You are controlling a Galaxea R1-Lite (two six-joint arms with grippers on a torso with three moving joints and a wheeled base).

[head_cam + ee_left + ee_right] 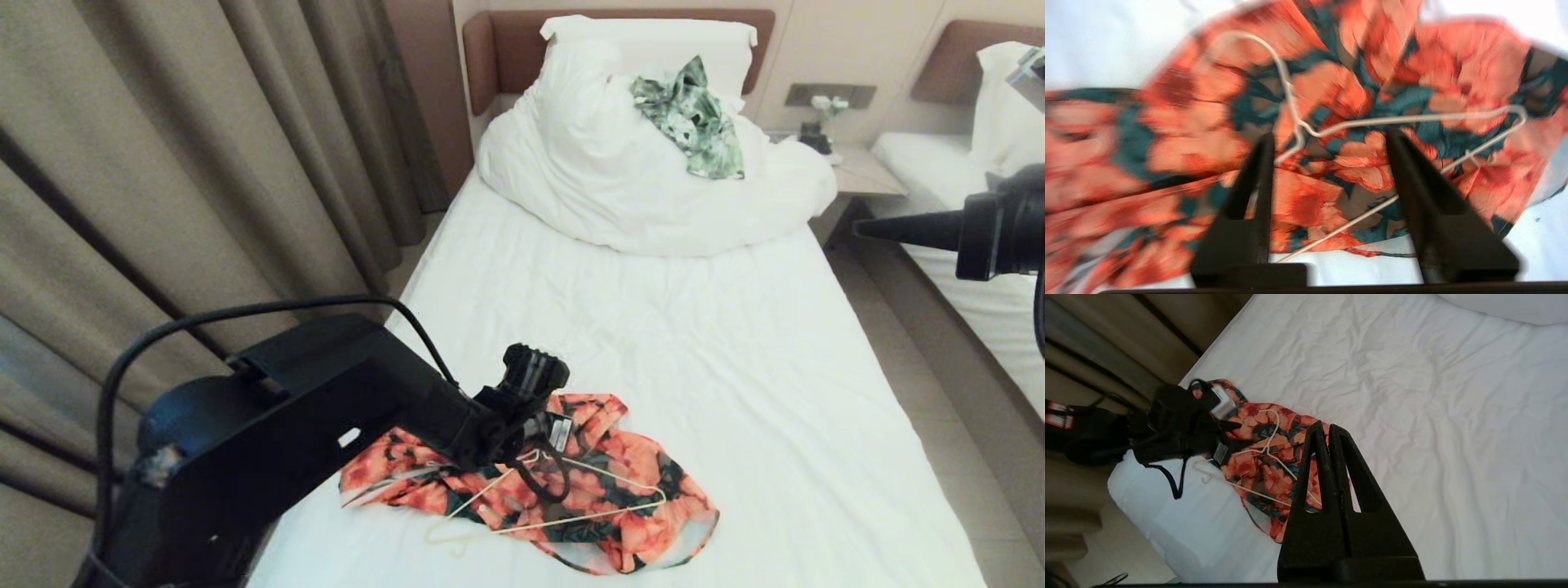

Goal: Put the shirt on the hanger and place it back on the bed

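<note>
The shirt (620,482), orange-flowered on dark green, lies crumpled on the bed's (653,327) white sheet near the foot. On top of it rests the thin white hanger (571,518), its wire in plain sight and its hook on the shirt, pointing toward the headboard. My left gripper (526,425) hangs just above both. In the left wrist view it (1331,134) is open, nothing between the fingers, with the hanger (1412,119) and shirt (1363,163) below. My right gripper (1327,428) is shut and empty, held high off the bed's right side (865,230).
A bulky white duvet (637,188) is heaped at the headboard with a green-and-white garment (694,122) on it. Beige curtains (163,163) run close along the bed's left side. A nightstand (865,171) and a second bed (963,269) stand to the right across a floor aisle.
</note>
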